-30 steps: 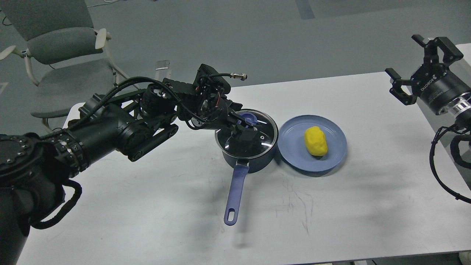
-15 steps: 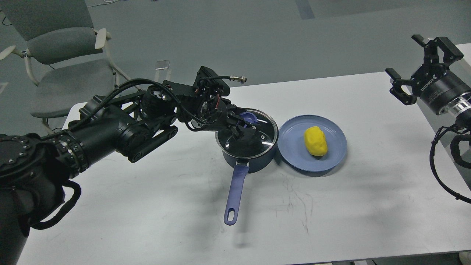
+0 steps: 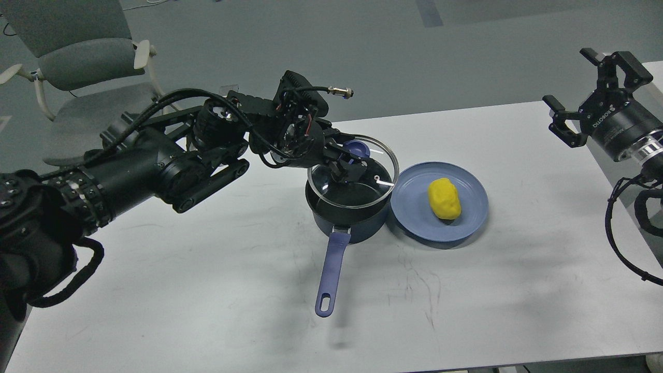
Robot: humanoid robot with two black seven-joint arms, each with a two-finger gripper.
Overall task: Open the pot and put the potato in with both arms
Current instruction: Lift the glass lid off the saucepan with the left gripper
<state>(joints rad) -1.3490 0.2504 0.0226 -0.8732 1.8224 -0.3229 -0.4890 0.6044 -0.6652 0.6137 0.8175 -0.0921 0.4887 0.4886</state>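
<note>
A blue pot point(image 3: 352, 228) with a long blue handle stands mid-table. Its glass lid point(image 3: 380, 168) with a blue knob point(image 3: 356, 149) is lifted a little above the pot's rim and tilted. My left gripper point(image 3: 352, 158) is shut on the lid's knob and holds the lid up. A yellow potato point(image 3: 444, 198) lies on a blue plate point(image 3: 414, 217) just right of the pot. My right gripper point(image 3: 575, 93) is open and empty, high above the table's far right corner, well away from the potato.
The white table point(image 3: 207, 290) carries only the pot and the plate. A grey chair point(image 3: 77, 62) stands on the floor at the back left, behind my left arm.
My left gripper has risen with the lid, which was resting on the pot and now hangs tilted above it. The right arm has not moved.
</note>
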